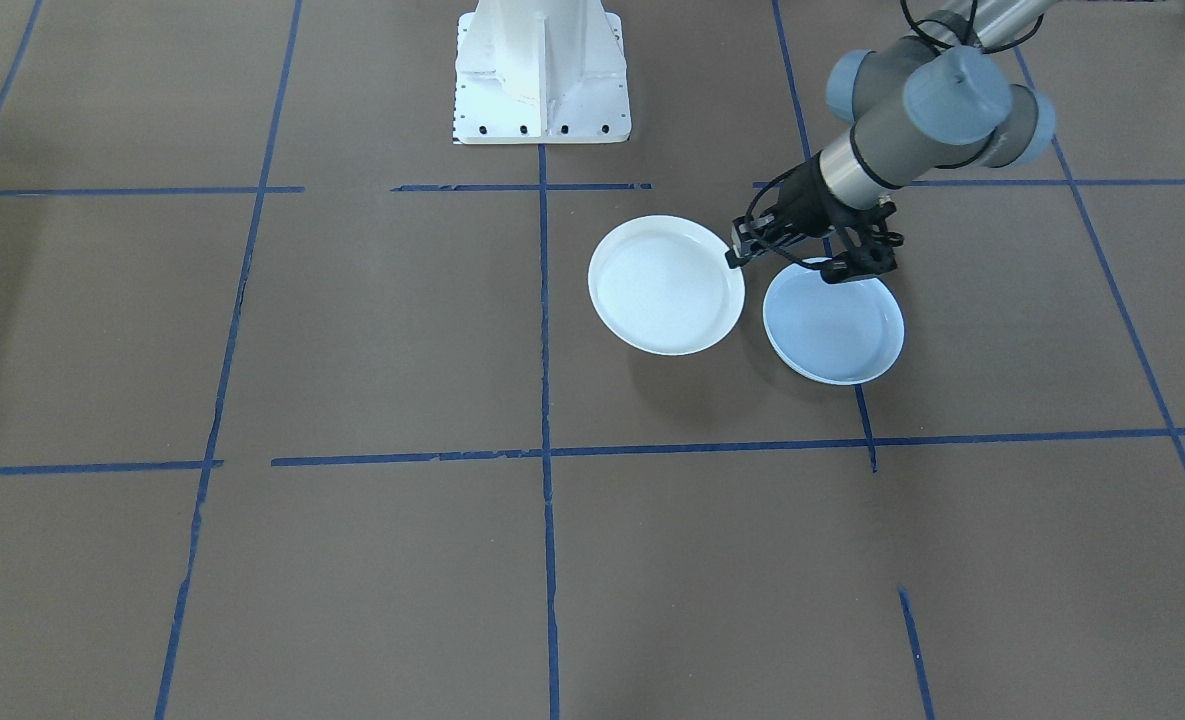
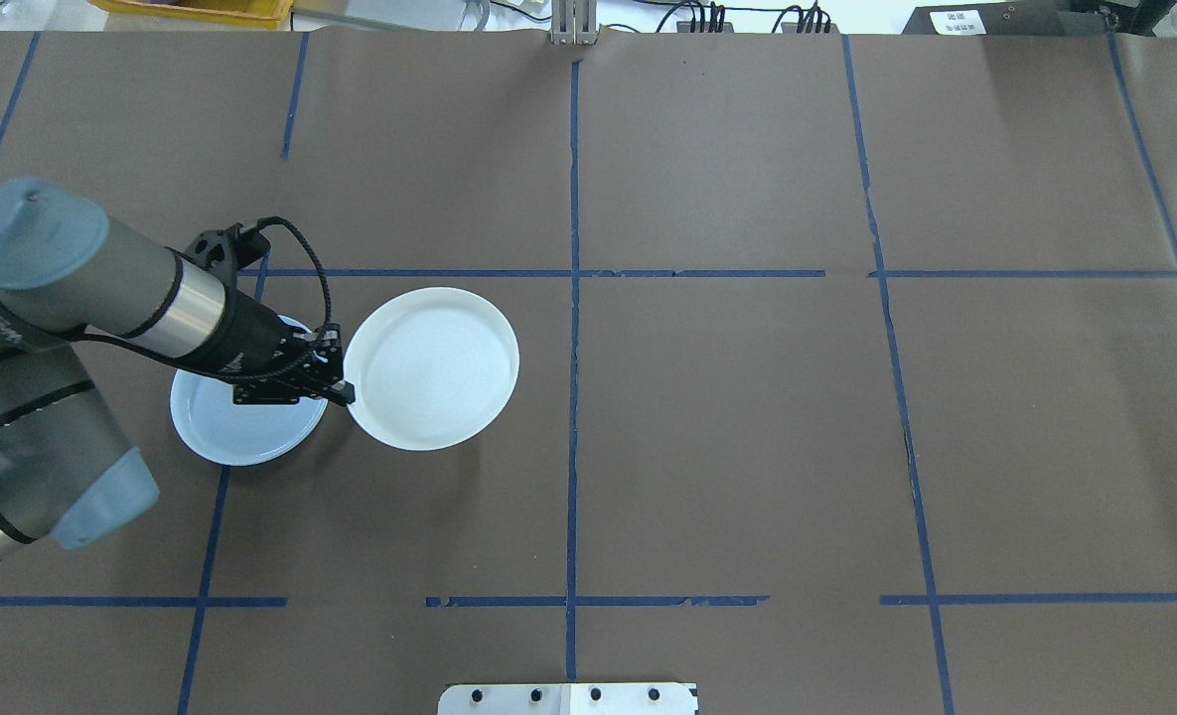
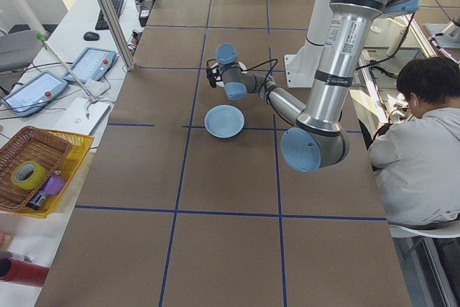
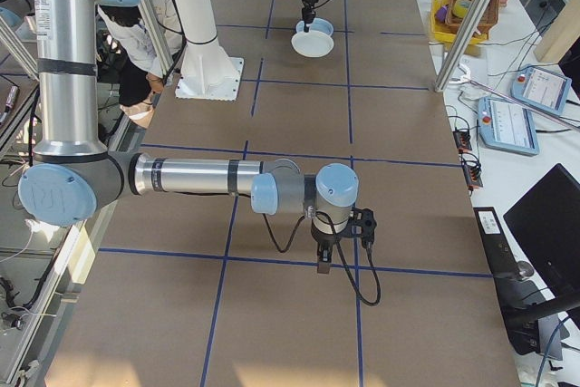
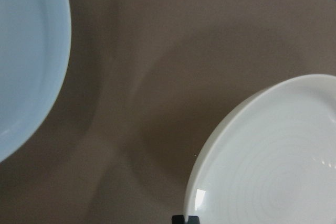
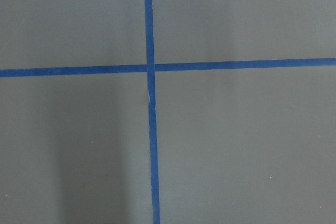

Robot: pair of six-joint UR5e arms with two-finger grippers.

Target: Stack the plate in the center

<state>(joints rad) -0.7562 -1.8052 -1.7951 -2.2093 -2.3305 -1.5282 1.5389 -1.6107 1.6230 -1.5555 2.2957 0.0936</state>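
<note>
brown taped table (image 2: pixel 747 427), white plate (image 2: pixel 432 367) rim pinched in left jaws (image 2: pixel 338 387)

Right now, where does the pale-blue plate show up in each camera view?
Front-facing: pale-blue plate right of centre, beside the white plate.
Overhead: left side, partly under the left pincer.
Exterior left: centre.
Exterior right: cannot tell.
Left wrist: left edge.
Right wrist: absent.
Shared landmark: the white plate.

The left arm (image 3: pixel 336 47) bears a printed label strip on its silver tube, too small to read. The right arm's blue joint cap (image 4: pixel 53 195) shows embossed lettering that appears to read "UR".
</note>
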